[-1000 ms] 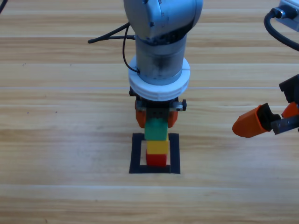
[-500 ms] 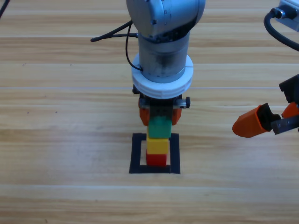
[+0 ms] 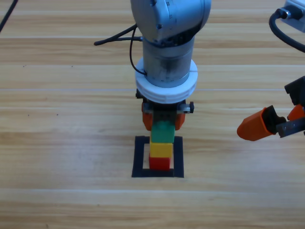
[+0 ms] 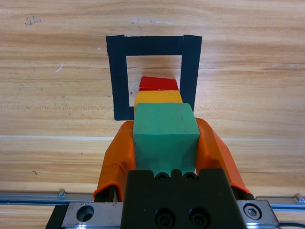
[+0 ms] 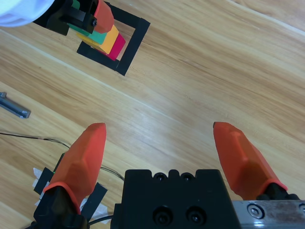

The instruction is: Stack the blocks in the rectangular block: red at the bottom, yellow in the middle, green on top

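Inside the rectangular block [image 3: 157, 158] on the desk [image 3: 62, 143], red [image 3: 159, 163] sits lowest, yellow [image 3: 161, 150] on it, green [image 3: 162, 133] on top. The left gripper [image 3: 162, 119] stands at the stack's 12 o'clock, the right gripper [image 3: 274, 121] well off toward 3 o'clock.

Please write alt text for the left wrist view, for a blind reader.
The left claw grips the green cube between its orange jaws, on the yellow cube and red cube, in the black tape square.

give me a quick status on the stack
Left gripper shut on green cube, set atop yellow cube over red cube inside tape square. Right gripper open, waiting at right. Nothing in the way.
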Controlling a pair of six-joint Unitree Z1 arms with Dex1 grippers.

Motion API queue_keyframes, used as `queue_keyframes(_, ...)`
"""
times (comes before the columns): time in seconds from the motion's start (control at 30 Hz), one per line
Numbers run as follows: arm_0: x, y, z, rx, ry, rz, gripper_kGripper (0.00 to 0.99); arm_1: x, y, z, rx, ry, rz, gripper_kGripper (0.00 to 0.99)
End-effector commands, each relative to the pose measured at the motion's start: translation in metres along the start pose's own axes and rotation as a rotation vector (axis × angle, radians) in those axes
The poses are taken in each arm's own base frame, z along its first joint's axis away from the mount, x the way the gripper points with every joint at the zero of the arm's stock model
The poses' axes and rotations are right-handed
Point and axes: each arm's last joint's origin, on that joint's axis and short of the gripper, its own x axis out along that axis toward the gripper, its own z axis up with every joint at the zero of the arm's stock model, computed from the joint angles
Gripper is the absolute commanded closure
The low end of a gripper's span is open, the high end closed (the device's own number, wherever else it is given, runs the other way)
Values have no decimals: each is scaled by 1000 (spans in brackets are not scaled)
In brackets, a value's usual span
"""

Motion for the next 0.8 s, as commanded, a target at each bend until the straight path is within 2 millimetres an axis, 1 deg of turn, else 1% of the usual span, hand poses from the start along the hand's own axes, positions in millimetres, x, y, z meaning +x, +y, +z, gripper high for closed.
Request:
queue_keyframes(0.03, 27, -12, -10, 21, 37, 53, 958, 17, -6, 2, 6, 41, -43, 1)
queue_keyframes(0.1, 27, -12, -10, 20, 37, 51, 887, 17, -6, 2, 6, 41, -43, 1)
queue_keyframes(0.17, 25, -12, -10, 20, 34, 47, 722, 17, -5, 1, 7, 41, -42, 1)
queue_keyframes(0.2, 25, -12, -10, 20, 33, 46, 567, 17, -6, 2, 6, 42, -41, 1)
queue_keyframes(0.27, 25, -12, -10, 20, 33, 46, 367, 17, -5, 1, 5, 43, -41, 1)
queue_keyframes(0.33, 23, -11, -10, 18, 31, 45, 238, 18, -5, 2, 6, 44, -43, 1)
queue_keyframes(0.37, 22, -10, -10, 18, 31, 45, 203, 18, -6, 2, 6, 45, -44, 1)
queue_keyframes(0.43, 19, -9, -11, 18, 28, 44, 179, 17, -6, 2, 6, 44, -43, 1)
queue_keyframes(0.6, 15, -8, -11, 15, 24, 36, 179, 18, -5, 2, 6, 44, -43, 1)
queue_keyframes(0.67, 10, -7, -11, 13, 15, 25, 177, 19, -5, 2, 5, 47, -44, 1)
queue_keyframes(0.7, 1, -5, -10, 11, 1, 7, 177, 19, -5, 2, 5, 48, -45, 1)
queue_keyframes(0.8, -43, 7, -10, 9, -76, -70, 174, 21, -4, 2, 2, 52, -47, 1)
